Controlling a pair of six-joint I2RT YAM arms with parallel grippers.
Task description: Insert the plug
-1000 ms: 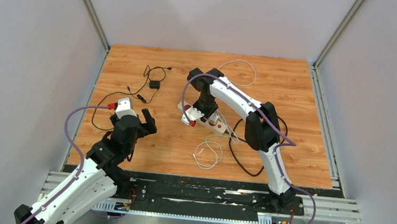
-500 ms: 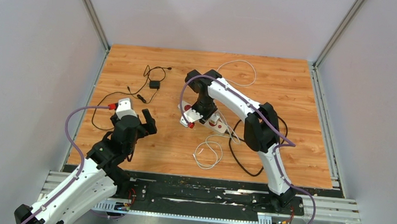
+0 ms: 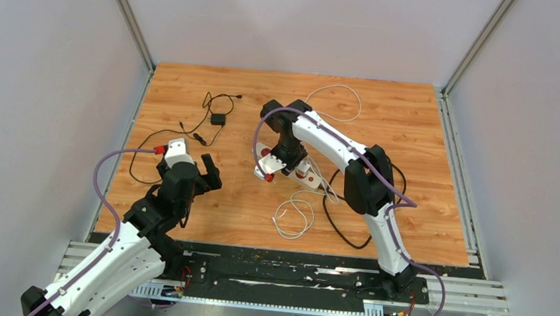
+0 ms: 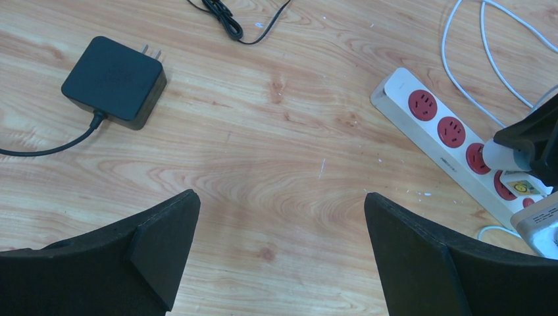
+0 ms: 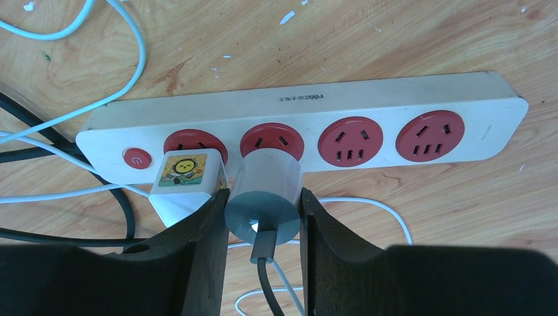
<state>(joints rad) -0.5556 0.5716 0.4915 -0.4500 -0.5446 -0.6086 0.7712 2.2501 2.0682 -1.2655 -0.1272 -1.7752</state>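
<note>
A white power strip (image 5: 368,105) with several red sockets lies mid-table (image 3: 302,176); it also shows in the left wrist view (image 4: 401,89). My right gripper (image 5: 263,201) is shut on a white round plug (image 5: 266,181) with a grey cap and a dark cord. The plug sits against the second socket from the red switch (image 5: 137,158); its prongs are hidden. In the top view the right gripper (image 3: 283,152) stands over the strip. My left gripper (image 4: 281,217) is open and empty above bare wood, left of the strip (image 3: 210,169).
A white charger with a yellow sticker (image 5: 186,178) fills the first socket, touching my left finger. A black adapter (image 4: 115,80) with its thin cord lies at the far left (image 3: 219,119). White cable loops (image 3: 293,216) and a black cord (image 3: 346,235) lie near the strip.
My right gripper has shifted slightly left with the plug at the strip. The left arm has barely moved.
</note>
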